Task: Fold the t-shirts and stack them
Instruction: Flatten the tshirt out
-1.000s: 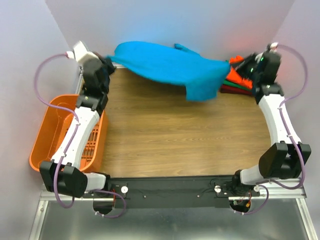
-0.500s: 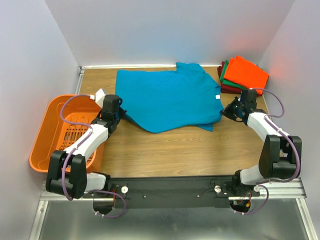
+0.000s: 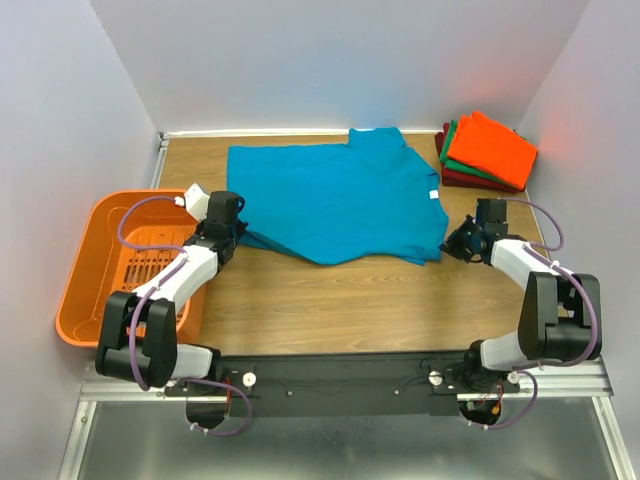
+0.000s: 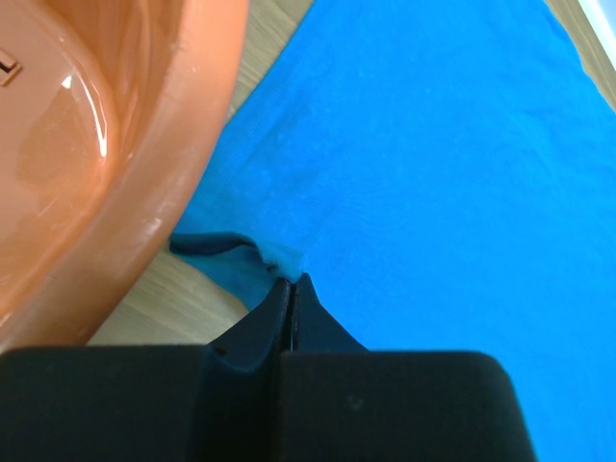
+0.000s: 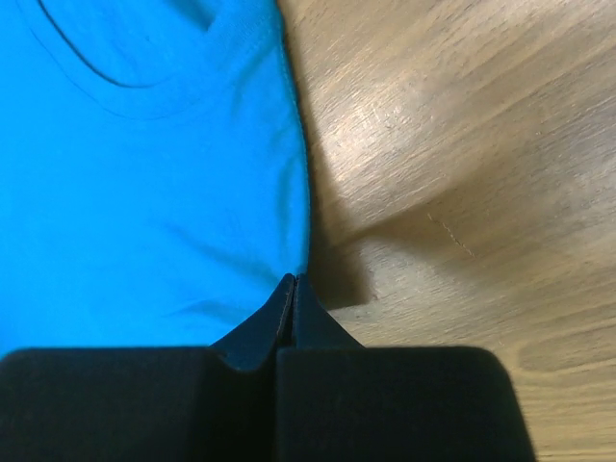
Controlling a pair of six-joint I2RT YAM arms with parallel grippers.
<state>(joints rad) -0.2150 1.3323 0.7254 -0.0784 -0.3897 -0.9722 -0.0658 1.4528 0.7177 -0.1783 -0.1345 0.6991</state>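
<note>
Top view: the teal-blue t-shirt (image 3: 340, 200) lies spread on the wooden table (image 3: 350, 295), stretched between the two grippers. The left gripper (image 3: 238, 233) sits low at the shirt's left near edge, and the right gripper (image 3: 452, 243) sits low at its right near corner. A small white neck label (image 3: 435, 196) shows on the cloth just beyond the right gripper.

Left wrist view: the fingers of the left gripper (image 4: 292, 281) are pressed together, nipping a small raised fold of the teal-blue t-shirt (image 4: 433, 173) at their tips. The cloth extends ahead and to the right of the fingers. The rim of the orange basket (image 4: 144, 164) curves close by on their left, with a strip of bare wood between.

Right wrist view: the fingers of the right gripper (image 5: 293, 281) are closed tip to tip on the edge of the teal-blue t-shirt (image 5: 144, 173). The cloth lies ahead and to the left of them, with bare table (image 5: 443, 144) to the right.

Beyond the right gripper, in the far right corner, rests a folded stack (image 3: 488, 152) of t-shirts: orange on top, with green and dark red edges showing beneath. The stack lies apart from the teal-blue t-shirt.
</note>
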